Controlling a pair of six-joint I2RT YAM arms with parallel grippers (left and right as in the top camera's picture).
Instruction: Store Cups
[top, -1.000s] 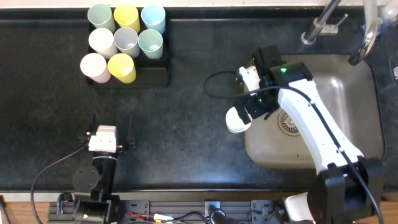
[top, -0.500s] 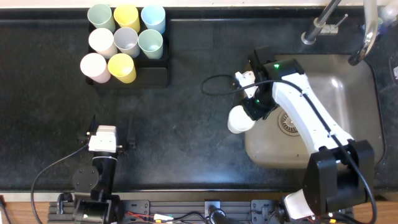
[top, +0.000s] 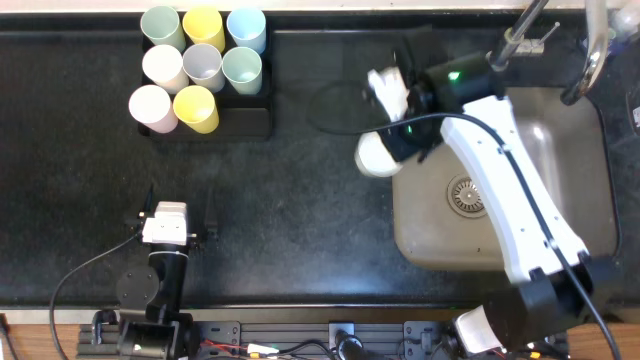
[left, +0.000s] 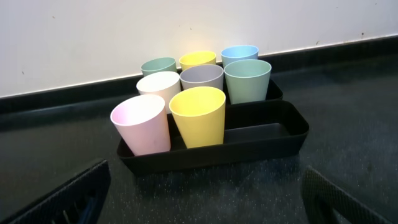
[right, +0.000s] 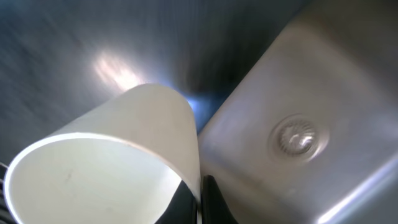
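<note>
Carrying step: right gripper clamped on cup, held above counter beside sink; left gripper fingers apart, facing tray. Next, likely: carry cup to tray's free slot.

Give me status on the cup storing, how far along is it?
Done: eight pastel plastic cups stand in the black plastic tray. In hand: the right end effector holds a white plastic cup, tilted, by the left edge of the steel sink. Left to do: carry it across to the tray's one free compartment and set it down.
</note>
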